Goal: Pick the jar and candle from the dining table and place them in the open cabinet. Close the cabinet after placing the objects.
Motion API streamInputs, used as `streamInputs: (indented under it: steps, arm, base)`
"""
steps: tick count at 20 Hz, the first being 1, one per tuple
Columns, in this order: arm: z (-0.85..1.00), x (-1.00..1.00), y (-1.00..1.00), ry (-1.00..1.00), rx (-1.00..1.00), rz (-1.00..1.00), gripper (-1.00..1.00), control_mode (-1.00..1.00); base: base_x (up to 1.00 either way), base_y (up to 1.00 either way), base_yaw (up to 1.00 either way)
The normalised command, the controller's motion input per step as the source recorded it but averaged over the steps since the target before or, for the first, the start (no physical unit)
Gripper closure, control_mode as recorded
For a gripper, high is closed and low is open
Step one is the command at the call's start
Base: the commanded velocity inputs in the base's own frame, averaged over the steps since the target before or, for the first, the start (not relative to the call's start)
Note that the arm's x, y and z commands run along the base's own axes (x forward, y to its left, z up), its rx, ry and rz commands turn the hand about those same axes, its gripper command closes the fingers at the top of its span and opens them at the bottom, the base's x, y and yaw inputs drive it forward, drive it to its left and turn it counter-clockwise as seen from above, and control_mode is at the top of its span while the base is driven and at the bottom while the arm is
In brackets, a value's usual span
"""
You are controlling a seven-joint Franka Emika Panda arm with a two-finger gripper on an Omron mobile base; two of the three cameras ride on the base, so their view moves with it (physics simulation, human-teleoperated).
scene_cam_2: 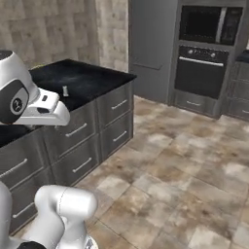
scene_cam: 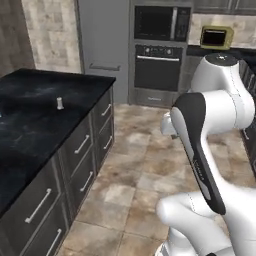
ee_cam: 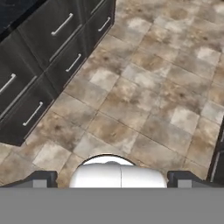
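Hand view, nearest first: the gripper (ee_cam: 112,181) sits at the bottom edge with its two dark tips spread far apart and nothing between them, so it is released and carries nothing. It looks down at the tiled floor (ee_cam: 148,109), with grey drawer fronts (ee_cam: 48,52) running up the left side of the frame.

Further out, in the left base view, the dining table (scene_cam: 30,130) fills the left half of the frame as a black veined slab. One small pale upright item (scene_cam: 60,103) stands on it in the upper left, well apart from the arm; it also shows left of centre in the right base view (scene_cam_2: 65,91). It is too small to say for certain, but its slim form suggests the candle.

Farthest back stands a wall oven (scene_cam: 157,50).

Judged from this, nothing has been picked yet: both pickups, both placements and shutting the cabinet remain.
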Motion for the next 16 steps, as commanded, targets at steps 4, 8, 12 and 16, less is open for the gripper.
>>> streamInputs:
  steps: [4,8,12,16]
  arm:
    - [0.00,0.00,0.00,0.00,0.00,0.00,-1.00,1.00]
    - [0.00,0.00,0.00,0.00,0.00,0.00,-1.00,1.00]
    - [0.00,0.00,0.00,0.00,0.00,0.00,-1.00,1.00]
    - [0.00,0.00,0.00,0.00,0.00,0.00,-1.00,1.00]
  base:
    - [0.68,0.01,0.69]
    - [0.76,0.00,0.70]
    - [0.83,0.00,0.64]
    - [1.00,-0.32,0.40]
